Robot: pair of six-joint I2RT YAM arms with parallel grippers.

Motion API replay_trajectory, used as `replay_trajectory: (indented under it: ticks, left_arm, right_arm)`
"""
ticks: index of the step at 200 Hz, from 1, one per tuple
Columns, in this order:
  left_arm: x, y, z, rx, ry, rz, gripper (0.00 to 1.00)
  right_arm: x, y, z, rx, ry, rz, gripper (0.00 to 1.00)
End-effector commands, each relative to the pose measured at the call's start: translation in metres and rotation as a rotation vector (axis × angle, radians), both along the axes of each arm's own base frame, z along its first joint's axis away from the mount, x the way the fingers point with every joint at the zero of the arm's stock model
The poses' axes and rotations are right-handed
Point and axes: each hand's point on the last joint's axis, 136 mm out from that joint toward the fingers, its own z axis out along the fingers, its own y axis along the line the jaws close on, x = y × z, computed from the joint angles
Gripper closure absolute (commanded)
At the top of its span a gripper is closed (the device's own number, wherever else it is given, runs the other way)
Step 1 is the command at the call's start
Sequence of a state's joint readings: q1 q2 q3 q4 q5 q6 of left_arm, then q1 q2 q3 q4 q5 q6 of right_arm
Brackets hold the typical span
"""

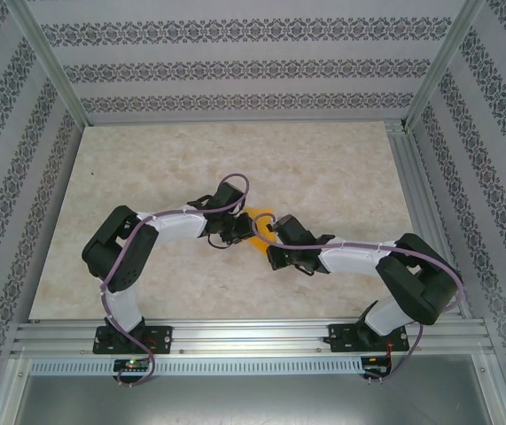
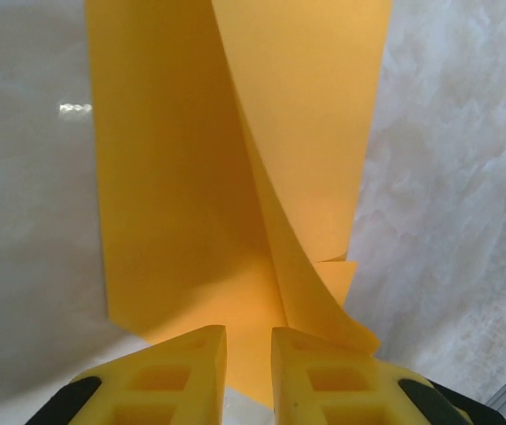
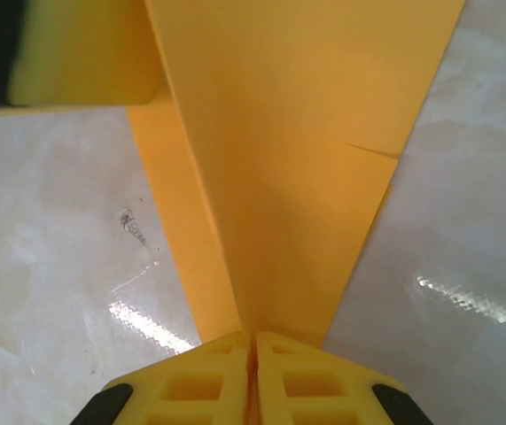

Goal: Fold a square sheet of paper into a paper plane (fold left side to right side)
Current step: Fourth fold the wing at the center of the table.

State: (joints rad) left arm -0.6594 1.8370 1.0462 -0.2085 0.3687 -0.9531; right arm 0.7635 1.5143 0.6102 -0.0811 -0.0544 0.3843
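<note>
Right gripper: blocky yellow fingers w/ moulded hollows, pressed flat together and pinching a raised crease of the sheet of paper. The sheet is thin, matte, smooth, orange-yellow, and fans out wedge-like from the pinch, w/ one short crease line near an edge.

Left gripper: same yellow fingers, jaws a narrow slit apart, paper showing thru the gap – can't tell if any layer is caught. One flap curls up off the flat layer in a soft curve, ending just at a fingertip.

Tabletop is pale, marbled, glossy w/ glare streaks. From above, both grippers meet at its ctr over the sheet, mostly hidden under them – beyond, walls w/ striped ornamental paper.
</note>
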Motion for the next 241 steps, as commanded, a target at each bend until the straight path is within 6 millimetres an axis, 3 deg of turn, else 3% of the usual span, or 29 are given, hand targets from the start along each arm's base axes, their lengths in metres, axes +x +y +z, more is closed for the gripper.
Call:
replay_trajectory:
  ticks: [1, 117, 157, 211, 241]
  left_arm:
    - [0.007, -0.019, 0.007, -0.052, -0.017, -0.008, 0.77]
    - [0.006, -0.025, -0.012, -0.046, 0.019, -0.015, 0.76]
    - [0.006, -0.024, -0.013, -0.038, 0.022, -0.018, 0.76]
    - [0.006, -0.024, -0.012, -0.034, 0.019, -0.021, 0.76]
    - [0.007, -0.024, -0.011, -0.031, 0.017, -0.024, 0.76]
  right_arm:
    - [0.002, 0.002, 0.006, 0.047, -0.005, -0.014, 0.90]
    - [0.007, 0.004, 0.004, 0.074, 0.029, -0.022, 0.81]
    - [0.009, 0.005, 0.024, 0.096, -0.006, -0.009, 0.73]
    - [0.017, -0.013, 0.033, 0.041, -0.042, -0.048, 0.62]
    - [0.033, -0.008, 0.052, 0.208, -0.020, -0.088, 0.61]
